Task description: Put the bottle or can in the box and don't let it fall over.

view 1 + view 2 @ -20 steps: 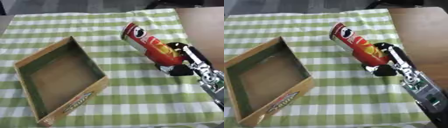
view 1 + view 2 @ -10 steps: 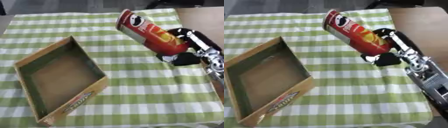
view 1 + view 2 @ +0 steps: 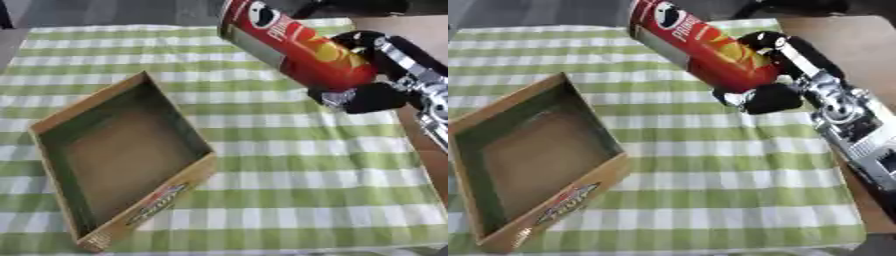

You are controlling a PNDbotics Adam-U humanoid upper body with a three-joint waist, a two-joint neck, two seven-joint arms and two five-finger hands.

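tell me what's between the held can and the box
Only bare checked cloth; nothing stands between the red can in the right hand and the box, clearest in the left eye view.

The red chip can (image 3: pixel 703 51) is tilting, top leaning up and away, its lower end sitting between the black fingers (image 3: pixel 773 98). The open wooden box (image 3: pixel 122 159) is lying well left of them.

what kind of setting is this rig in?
Probably a staged tabletop test setup, home-style: a green-and-white checked tablecloth over a brown wooden table, an empty shallow wooden box, and a red cylindrical crisp can held in the robot's right hand.
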